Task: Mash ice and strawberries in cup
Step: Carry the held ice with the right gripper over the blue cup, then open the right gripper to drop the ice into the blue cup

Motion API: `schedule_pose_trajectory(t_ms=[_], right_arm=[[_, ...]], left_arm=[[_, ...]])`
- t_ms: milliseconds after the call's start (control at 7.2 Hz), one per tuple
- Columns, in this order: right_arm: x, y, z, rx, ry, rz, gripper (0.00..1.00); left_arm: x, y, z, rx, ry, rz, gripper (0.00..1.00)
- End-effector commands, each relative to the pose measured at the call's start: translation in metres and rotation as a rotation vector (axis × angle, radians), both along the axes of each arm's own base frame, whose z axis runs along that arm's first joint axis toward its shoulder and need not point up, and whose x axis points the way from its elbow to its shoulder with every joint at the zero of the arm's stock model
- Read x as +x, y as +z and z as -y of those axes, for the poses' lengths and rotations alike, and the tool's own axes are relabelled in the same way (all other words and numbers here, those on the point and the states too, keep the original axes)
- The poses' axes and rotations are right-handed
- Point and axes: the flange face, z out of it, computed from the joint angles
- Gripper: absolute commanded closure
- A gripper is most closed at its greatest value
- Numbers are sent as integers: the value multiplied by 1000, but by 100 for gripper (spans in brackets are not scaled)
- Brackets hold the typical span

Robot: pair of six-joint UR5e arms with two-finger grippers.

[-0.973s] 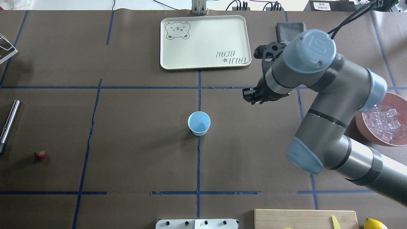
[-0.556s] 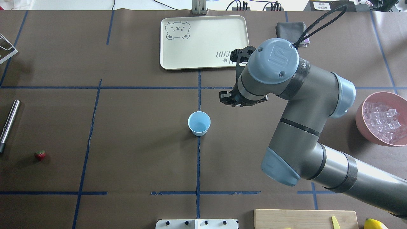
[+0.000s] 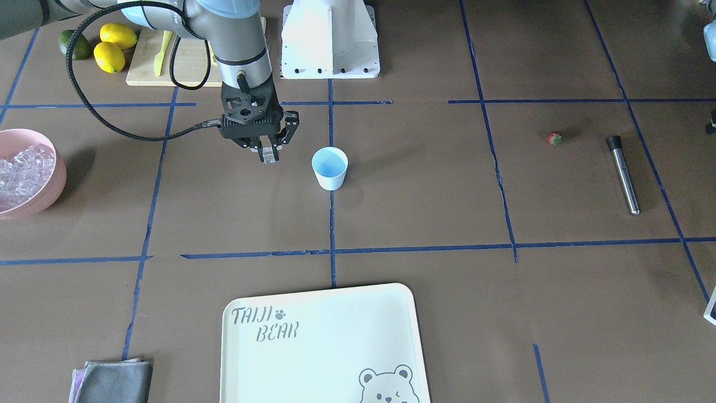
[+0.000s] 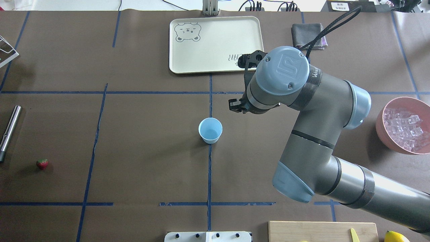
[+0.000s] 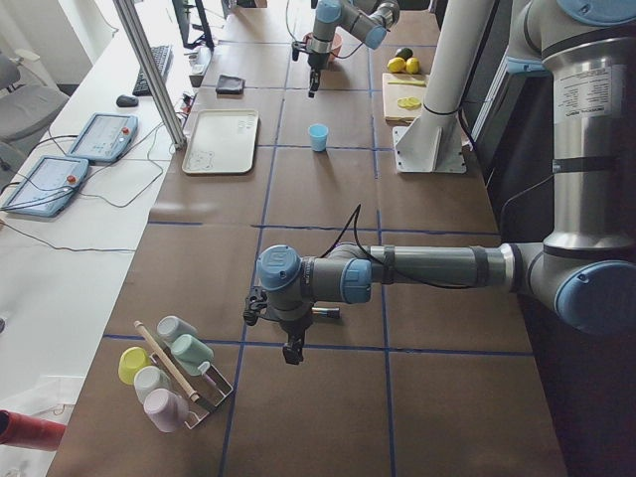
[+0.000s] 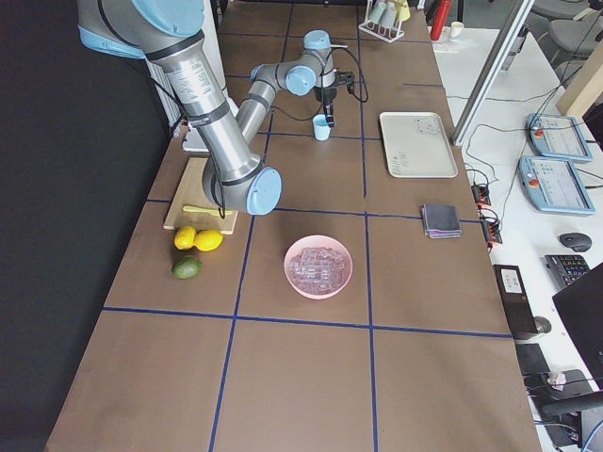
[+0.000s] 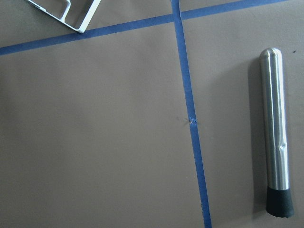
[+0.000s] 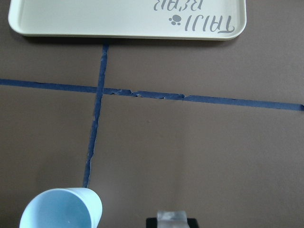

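Clamped on an ice cube (image 3: 270, 157), the right gripper (image 3: 269, 153) has swung away from the pink bowl (image 4: 379, 131) and now hangs just beside the unmoved, empty cup (image 4: 210, 130). The strawberry (image 4: 42, 164) lies where it was. Whether the left gripper (image 5: 291, 350) is parted cannot be told.

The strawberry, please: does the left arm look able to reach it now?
Probably yes: the strawberry lies uncovered on the bare table beside the metal rod, over which the left arm hangs.

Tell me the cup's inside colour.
The cup is light blue inside; overhead exterior view shows it best.
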Motion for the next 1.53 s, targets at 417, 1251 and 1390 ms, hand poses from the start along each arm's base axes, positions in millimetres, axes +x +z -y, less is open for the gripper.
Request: schedule_pose_trajectory(t_ms=[417, 1251, 1390], right_arm=[[-56, -48, -32, -29, -51, -21, 100], [-144, -36, -9, -3, -9, -76, 100], [-144, -37, -9, -3, -10, -74, 100]], left_arm=[[1, -5, 2, 11, 1, 0, 0], [1, -5, 2, 11, 1, -1, 0], [1, -5, 2, 11, 1, 0, 0]])
